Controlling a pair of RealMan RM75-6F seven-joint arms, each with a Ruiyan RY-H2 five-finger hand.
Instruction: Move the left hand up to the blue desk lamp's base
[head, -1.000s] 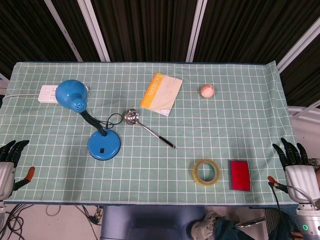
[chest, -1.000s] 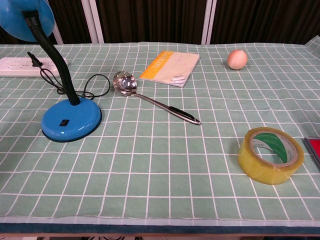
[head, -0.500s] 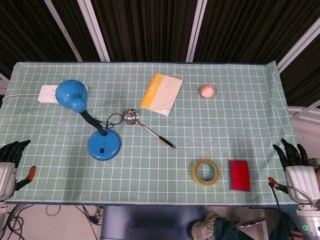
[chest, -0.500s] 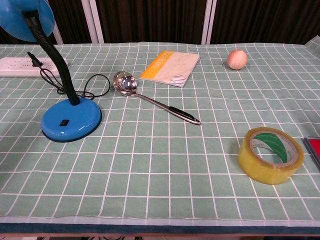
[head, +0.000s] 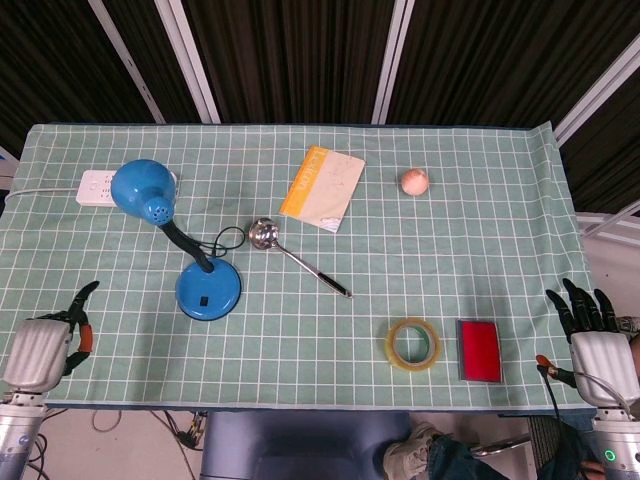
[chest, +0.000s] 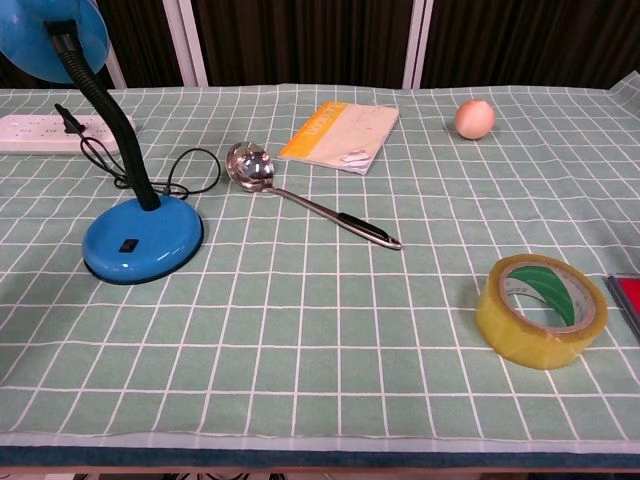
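Note:
The blue desk lamp stands at the table's left, its round base (head: 208, 290) (chest: 142, 238) on the green checked cloth and its shade (head: 141, 190) bent up toward the far left. My left hand (head: 45, 342) hovers over the front left corner, well to the left of the base and apart from it, index finger stretched out, the other fingers curled in and holding nothing. My right hand (head: 597, 345) hangs off the front right corner, fingers spread, also holding nothing. Neither hand shows in the chest view.
A white power strip (head: 100, 186) lies behind the lamp, its black cord (chest: 185, 170) looping near a steel ladle (head: 295, 256). An orange-edged booklet (head: 322, 187), an egg (head: 414, 181), a tape roll (head: 412, 343) and a red box (head: 479, 349) lie further right.
My left hand has moved in from the left edge onto the table's front left corner, toward the lamp base. The right hand has stayed where it was.

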